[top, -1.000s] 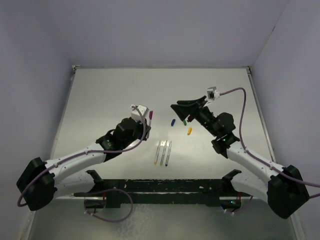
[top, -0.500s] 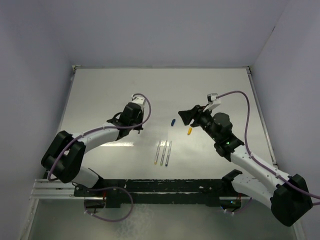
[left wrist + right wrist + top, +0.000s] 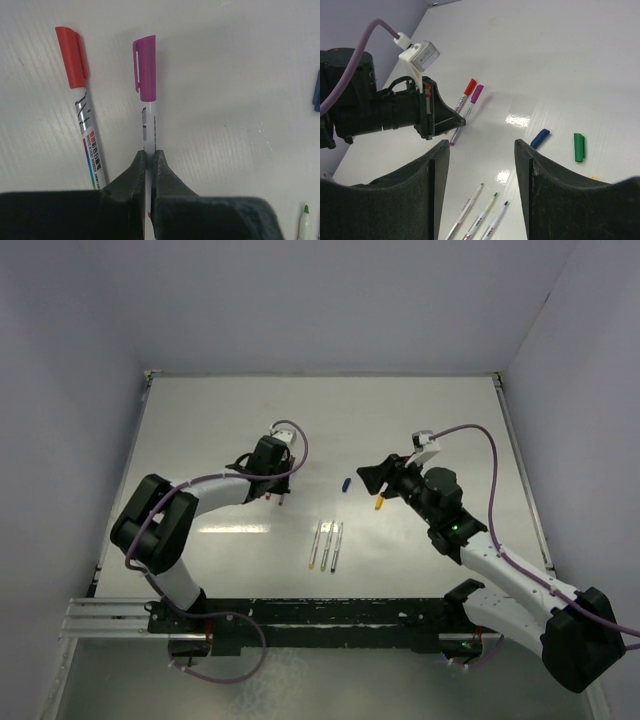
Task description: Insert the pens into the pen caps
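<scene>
The left fingers (image 3: 134,172) were pinched tight on the white barrel of the purple-capped pen (image 3: 148,120), and its cap pointed straight out ahead of them. The red-capped pen (image 3: 80,100) lay on the bench (image 3: 240,65) just beside it, not touching. The right fingers (image 3: 540,190) were spread apart with nothing in them; the blue cap (image 3: 539,138) and the green cap (image 3: 579,147) lay out past one fingertip, and three bare pens (image 3: 481,216) lay side by side near the gap between the fingers.
</scene>
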`<state>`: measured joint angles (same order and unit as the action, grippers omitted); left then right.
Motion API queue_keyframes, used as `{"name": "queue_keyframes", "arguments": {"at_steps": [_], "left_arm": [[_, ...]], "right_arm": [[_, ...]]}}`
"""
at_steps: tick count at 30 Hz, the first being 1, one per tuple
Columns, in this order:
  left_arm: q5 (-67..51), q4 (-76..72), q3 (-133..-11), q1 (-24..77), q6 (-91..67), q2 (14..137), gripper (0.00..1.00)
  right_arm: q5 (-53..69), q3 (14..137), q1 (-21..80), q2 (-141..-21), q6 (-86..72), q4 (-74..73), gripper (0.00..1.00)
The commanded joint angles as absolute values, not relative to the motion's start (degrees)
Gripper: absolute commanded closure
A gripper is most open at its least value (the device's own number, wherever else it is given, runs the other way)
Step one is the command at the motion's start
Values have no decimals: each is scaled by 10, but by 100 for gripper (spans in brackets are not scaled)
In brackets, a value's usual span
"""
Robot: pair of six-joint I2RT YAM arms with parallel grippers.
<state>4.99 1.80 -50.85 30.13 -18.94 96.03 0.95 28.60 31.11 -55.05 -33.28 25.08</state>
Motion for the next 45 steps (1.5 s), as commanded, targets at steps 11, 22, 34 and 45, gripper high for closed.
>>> {"name": "queue_keyframes", "arguments": {"at_steps": [11,22,34,45], "left_arm": [[26,9,-544,289,-197,1006,82],[13,19,-561,289,-185,957,55],[-35,22,-539,290,-166,833,51],[-73,73,-457,351,-162,731,54]], "right_arm": [[5,280,312,-557,-333,267,44],[-2,289,312,-564,-319,256,44],[-40,307,312,-570,-308,199,44],[-162,325,312,-581,-359,111,35]]}}
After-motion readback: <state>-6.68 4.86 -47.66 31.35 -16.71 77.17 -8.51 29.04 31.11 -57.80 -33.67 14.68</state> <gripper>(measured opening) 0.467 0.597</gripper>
